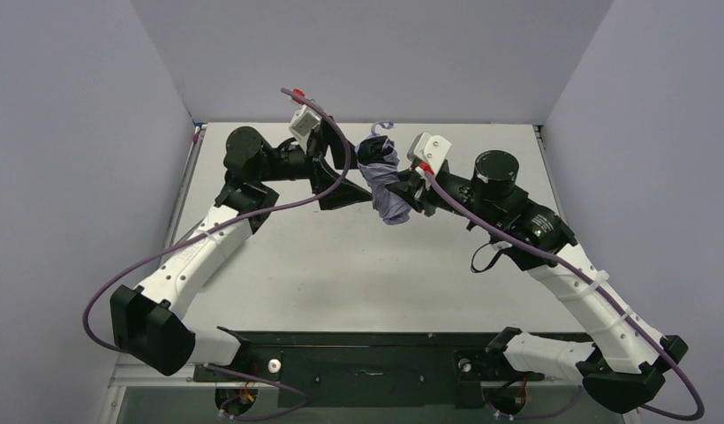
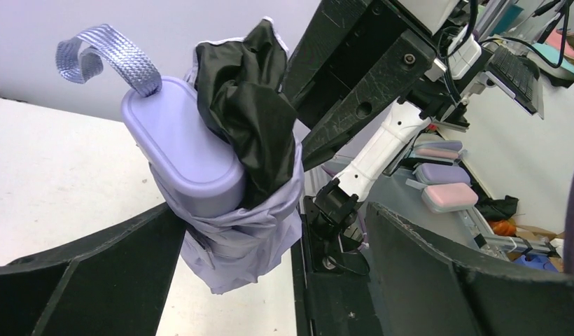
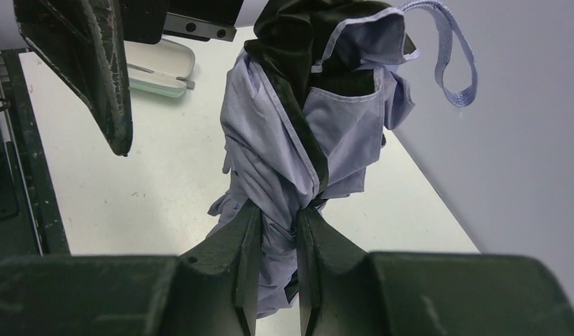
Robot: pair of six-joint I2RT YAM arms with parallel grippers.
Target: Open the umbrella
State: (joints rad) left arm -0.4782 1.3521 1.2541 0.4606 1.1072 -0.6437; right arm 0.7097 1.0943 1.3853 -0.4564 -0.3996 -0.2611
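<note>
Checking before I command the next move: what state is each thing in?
umbrella: closed, lifted off the table
right claw: shut on the bunched canopy
left claw: open, jaws either side of the handle
wrist loop: free, ungripped

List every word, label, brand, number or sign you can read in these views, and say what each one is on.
No text can be read in any view.
umbrella: plain fabric, no print.
handle: no marking shows.
white camera housing: nothing legible.
cases in the background: too small to tell.
</note>
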